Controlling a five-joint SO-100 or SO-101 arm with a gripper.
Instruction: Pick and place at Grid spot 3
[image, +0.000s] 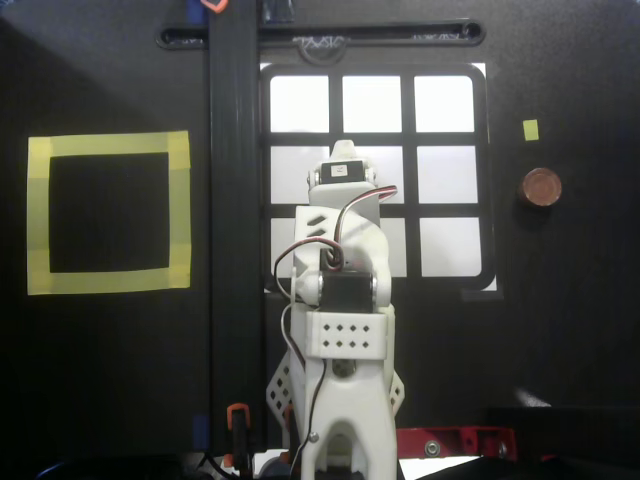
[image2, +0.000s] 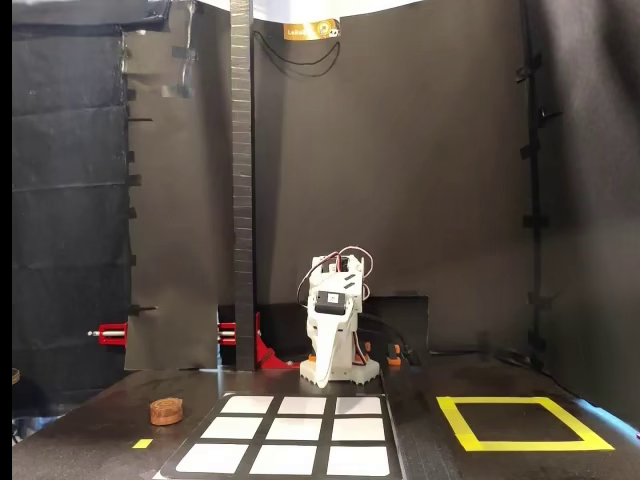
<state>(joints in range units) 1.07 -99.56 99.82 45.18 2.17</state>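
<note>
The brown disc (image: 541, 187) lies flat on the black table right of the black-framed grid (image: 480, 180); in the fixed view the disc (image2: 166, 410) is at the left. Grid spot 3 (image: 444, 104), the upper-right white cell, is bare; in the fixed view it is the near-left cell (image2: 213, 458). The arm is folded over the grid's middle column. My gripper (image2: 326, 376) points forward and down over the grid, looks shut and holds nothing. In the overhead view the gripper (image: 341, 160) is mostly hidden under its wrist servo, far from the disc.
A yellow-tape square (image: 108, 213) lies left of the grid, beyond a flat black strip. A small yellow tape marker (image: 530, 129) sits above the disc. Black curtains (image2: 430, 180) enclose the table. Red clamps (image2: 240, 340) stand beside the arm's base.
</note>
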